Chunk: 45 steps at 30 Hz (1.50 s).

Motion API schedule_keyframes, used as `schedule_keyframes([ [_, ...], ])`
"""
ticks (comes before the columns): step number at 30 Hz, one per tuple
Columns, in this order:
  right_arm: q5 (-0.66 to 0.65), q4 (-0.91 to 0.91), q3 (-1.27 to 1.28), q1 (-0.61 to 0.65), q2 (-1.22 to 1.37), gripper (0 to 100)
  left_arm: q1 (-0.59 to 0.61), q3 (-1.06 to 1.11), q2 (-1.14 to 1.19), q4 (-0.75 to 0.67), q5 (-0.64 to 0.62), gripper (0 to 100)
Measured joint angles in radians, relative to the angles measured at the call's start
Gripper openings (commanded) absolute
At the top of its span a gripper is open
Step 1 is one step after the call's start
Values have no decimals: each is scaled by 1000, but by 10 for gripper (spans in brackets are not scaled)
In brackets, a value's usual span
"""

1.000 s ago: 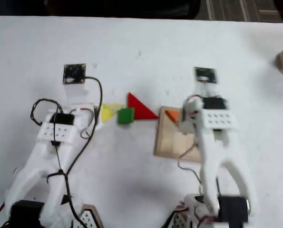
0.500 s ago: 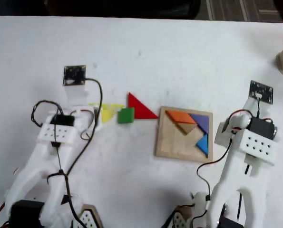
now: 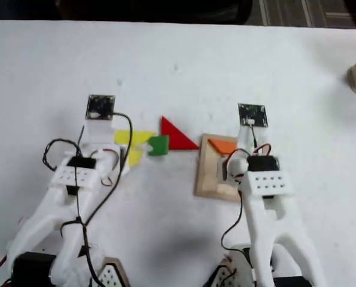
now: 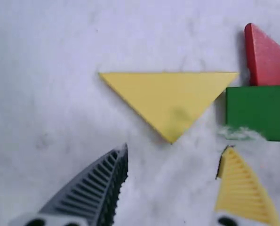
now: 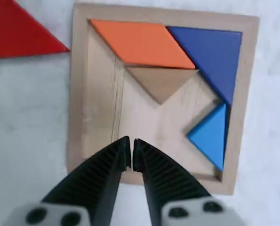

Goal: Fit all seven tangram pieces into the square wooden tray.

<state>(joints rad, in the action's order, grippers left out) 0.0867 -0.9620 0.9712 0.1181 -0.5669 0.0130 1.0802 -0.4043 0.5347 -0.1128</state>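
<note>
1. Pieces outside the tray, seen from the high view: a yellow wooden triangle (image 3: 136,137), a small green wooden square (image 3: 158,145) and a red wooden triangle (image 3: 176,136) lie in a row on the white table (image 3: 225,60), to the left of the square wooden tray (image 3: 204,176).
2. From the same view, the left arm (image 3: 76,173) hangs over the yellow wooden triangle. The right arm (image 3: 264,182) stands over the tray and hides most of it. One corner of an orange wooden parallelogram (image 3: 222,145) shows inside the tray's far edge.
3. From the left wrist view, the left gripper (image 4: 175,149) is spread wide, with one grey ribbed finger (image 4: 95,186) and one yellow ribbed finger (image 4: 241,188). It holds nothing.
4. The yellow wooden triangle (image 4: 170,101) lies flat with its point between the two fingertips and just beyond them. The green wooden square (image 4: 256,113) sits just beside one of its corners, close against the red wooden triangle (image 4: 267,61).
5. From the right wrist view, the right gripper (image 5: 131,146) has its dark fingers pressed almost together and pinches nothing. It hovers over the bare wood of the tray (image 5: 78,94).
6. Four pieces lie in the tray: the orange wooden parallelogram (image 5: 140,42) along one edge, a dark blue wooden triangle (image 5: 215,52) in the adjoining corner, a small plain wooden triangle (image 5: 161,82) under the parallelogram, and a light blue wooden triangle (image 5: 212,136) along the side below the dark blue one.
7. The red wooden triangle (image 5: 17,33) lies on the table just outside the tray's corner.
</note>
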Motion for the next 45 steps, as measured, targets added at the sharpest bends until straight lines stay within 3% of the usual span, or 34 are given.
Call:
schedule_keyframes([
  [7,6,135,103,-3,0,17,0,25,0,-64,6,324],
  [17,-60,385,176,-152,38,17,0,25,0,-83,6,324],
  [26,-66,397,176,-163,157,17,0,25,0,-83,6,324],
  [45,-68,396,169,-230,147,17,0,25,0,-83,6,324],
])
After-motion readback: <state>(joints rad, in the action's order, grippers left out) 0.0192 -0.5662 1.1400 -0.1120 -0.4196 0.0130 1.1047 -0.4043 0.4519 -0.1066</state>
